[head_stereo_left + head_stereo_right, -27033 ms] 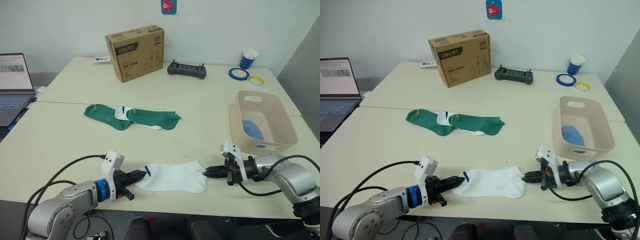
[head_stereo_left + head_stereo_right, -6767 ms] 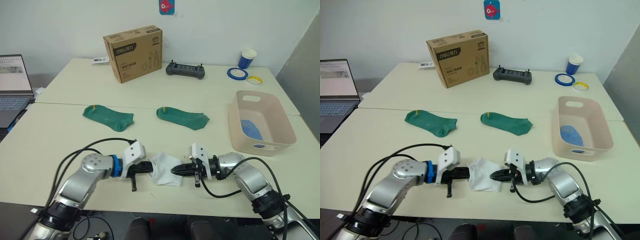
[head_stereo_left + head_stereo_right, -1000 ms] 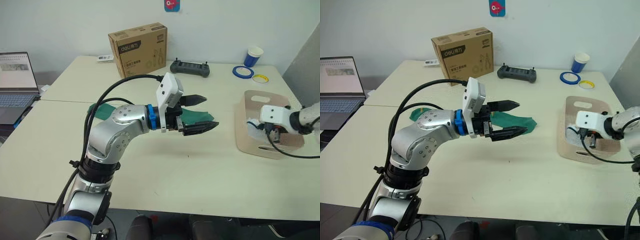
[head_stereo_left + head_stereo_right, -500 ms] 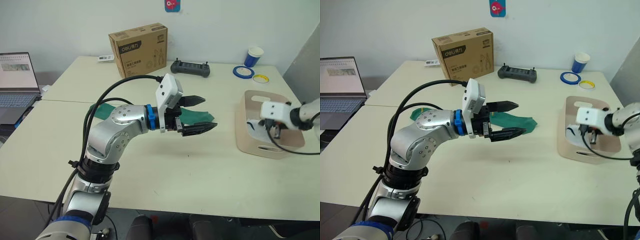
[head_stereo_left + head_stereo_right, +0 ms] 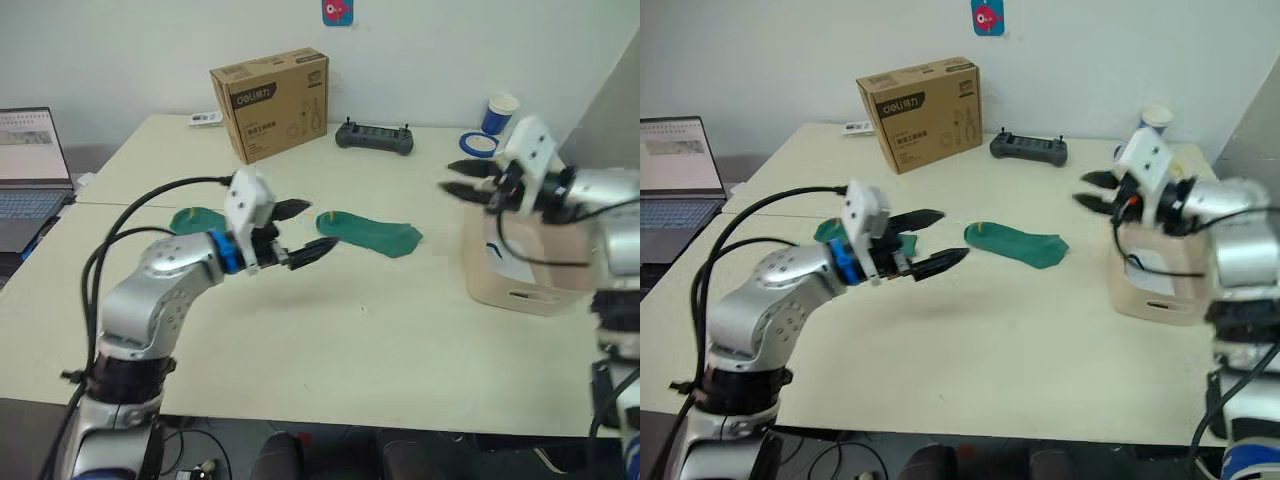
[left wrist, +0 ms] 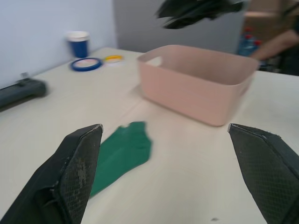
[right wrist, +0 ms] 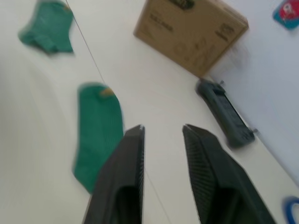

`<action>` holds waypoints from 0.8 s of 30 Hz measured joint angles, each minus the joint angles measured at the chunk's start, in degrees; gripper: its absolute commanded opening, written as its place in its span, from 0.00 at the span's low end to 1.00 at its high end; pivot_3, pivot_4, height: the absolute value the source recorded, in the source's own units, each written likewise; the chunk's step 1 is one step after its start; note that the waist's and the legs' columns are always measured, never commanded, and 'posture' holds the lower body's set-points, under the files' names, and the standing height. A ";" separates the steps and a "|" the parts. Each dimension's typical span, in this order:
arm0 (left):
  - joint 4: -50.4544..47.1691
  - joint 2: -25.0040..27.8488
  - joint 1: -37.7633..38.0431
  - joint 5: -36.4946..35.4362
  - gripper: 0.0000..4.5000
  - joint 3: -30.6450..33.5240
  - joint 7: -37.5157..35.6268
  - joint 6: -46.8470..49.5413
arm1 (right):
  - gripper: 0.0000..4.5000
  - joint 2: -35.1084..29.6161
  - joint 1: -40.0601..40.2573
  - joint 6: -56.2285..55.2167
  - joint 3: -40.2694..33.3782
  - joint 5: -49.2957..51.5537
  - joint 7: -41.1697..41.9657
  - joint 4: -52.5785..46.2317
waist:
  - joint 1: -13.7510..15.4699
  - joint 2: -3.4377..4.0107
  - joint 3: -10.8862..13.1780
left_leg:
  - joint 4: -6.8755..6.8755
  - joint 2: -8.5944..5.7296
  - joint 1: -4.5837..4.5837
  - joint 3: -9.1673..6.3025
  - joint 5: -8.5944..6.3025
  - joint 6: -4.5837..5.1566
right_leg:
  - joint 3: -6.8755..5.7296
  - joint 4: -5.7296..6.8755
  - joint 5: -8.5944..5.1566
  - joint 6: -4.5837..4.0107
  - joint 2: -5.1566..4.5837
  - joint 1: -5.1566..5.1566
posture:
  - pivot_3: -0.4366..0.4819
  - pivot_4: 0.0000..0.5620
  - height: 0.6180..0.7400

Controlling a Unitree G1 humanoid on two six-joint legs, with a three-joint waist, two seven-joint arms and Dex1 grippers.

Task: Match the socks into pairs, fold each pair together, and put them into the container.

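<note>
The cardboard box (image 5: 270, 103) bears what looks like "deli" in print.

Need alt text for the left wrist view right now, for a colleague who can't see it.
Left gripper, wide open, hovers over the cream table facing a dark green ankle sock lying flat and the pale pinkish-beige plastic tub beyond. The right gripper hangs above the tub.

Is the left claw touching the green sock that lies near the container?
Apart. In the left wrist view, the open left claw hangs above the table, with the green sock lying flat on the tabletop, lower than the claw.
</note>
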 measured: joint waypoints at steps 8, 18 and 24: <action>-5.28 -5.71 22.27 5.75 1.00 4.91 10.99 -5.85 | 0.99 15.49 23.16 1.79 4.34 -1.58 -18.80 -17.00 | 1.05 -0.06 -0.13 | 0.02 -0.08 -0.04 0.14 0.00 -0.01 | 0.08 -0.05 -0.02 0.00 -0.14 -0.04 | 0.48 0.27 1.00; -7.94 -13.80 41.32 11.72 1.00 4.87 17.10 -19.33 | 0.99 18.75 43.01 -6.34 4.47 -6.31 -29.40 -18.38 | 0.17 -0.27 -0.41 | -0.09 0.05 0.23 0.30 0.03 -0.07 | 0.18 0.00 -0.33 -0.06 -0.07 -0.01 | 0.48 0.27 1.00; -7.93 -13.80 45.93 11.42 1.00 5.41 15.92 -23.71 | 0.99 20.61 45.33 -5.62 2.53 -5.76 -33.28 -23.37 | -0.34 -0.43 -0.52 | -0.11 0.06 0.45 0.26 0.03 -0.08 | 0.16 0.03 -0.59 -0.50 -0.05 0.09 | 0.48 0.27 1.00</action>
